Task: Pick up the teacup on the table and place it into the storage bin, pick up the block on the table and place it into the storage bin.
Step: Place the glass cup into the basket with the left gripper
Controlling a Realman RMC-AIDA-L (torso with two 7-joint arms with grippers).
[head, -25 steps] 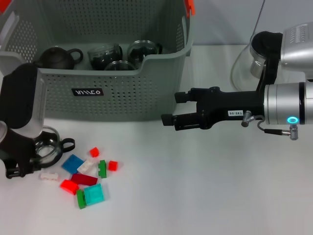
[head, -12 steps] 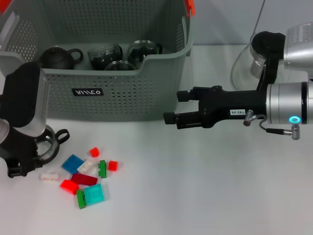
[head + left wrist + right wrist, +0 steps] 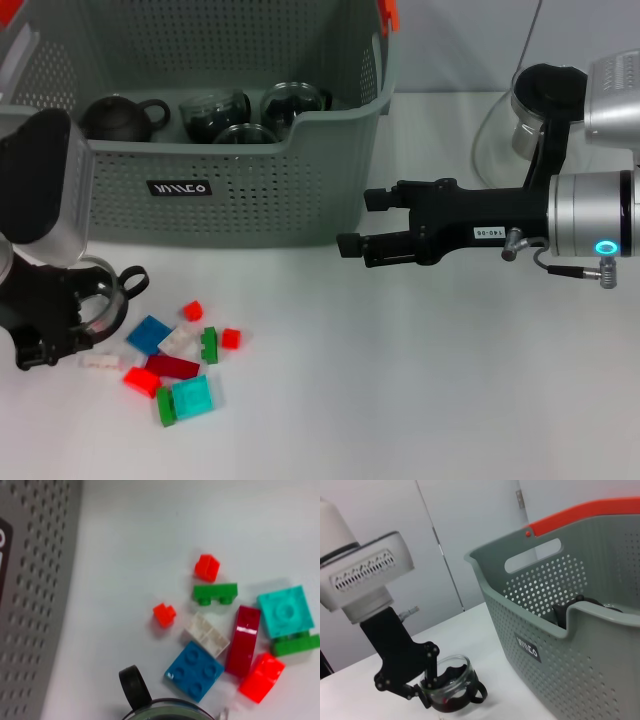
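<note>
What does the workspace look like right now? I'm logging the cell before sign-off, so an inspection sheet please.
Surface: white table.
Job's things: glass teacup between the left gripper's fingers; loose blocks beside it; storage bin behind, holding a dark teapot and glass cups.
Clutter: glass pot, far right.
Grippers: left gripper shut on the teacup; right gripper open, hanging beside the bin.
Cables: short lead on the right arm.
Surroundings: pale wall panels.
</note>
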